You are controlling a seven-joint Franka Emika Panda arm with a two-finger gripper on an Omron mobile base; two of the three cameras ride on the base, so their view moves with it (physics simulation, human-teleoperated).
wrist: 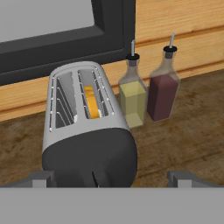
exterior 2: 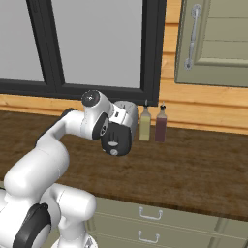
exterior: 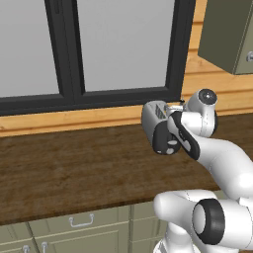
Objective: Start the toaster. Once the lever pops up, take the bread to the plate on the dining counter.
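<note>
Spanning both base views: a dark brown wood-grain worktop (exterior: 74, 168) runs under a black-framed window (exterior: 74, 49), with pale green drawers (exterior: 81, 225) along its front.
Window: sits above a light wooden wall strip at the worktop's back edge; its panes read plain grey.
Cabinet: an olive wall cabinet (exterior 2: 213, 43) with a metal handle hangs to the right of the window.
Arm: the white arm reaches forward over the worktop towards its back edge, and the wrist hides much of the toaster in both base views.
Toaster: a silver two-slot toaster (wrist: 87, 131) with a dark rounded front stands near the back edge, just below the window's right corner.
Bread: a tan-orange slice (wrist: 91, 102) sits down inside the right-hand slot as the hand view shows it; the other slot shows bare wire guides.
Lever: a thin slot shows low on the toaster's dark front; whether the lever is up or down cannot be told.
Bottles: a yellow oil bottle (wrist: 132, 94) stands just beside the toaster, and a dark red bottle (wrist: 163, 87) stands just beside that one, both upright with pour spouts.
Hand: the hand (wrist: 111, 179) hovers just in front of the toaster, fingers spread wide apart, one tip (wrist: 41, 178) to each side of the dark front, gripping nothing.
</note>
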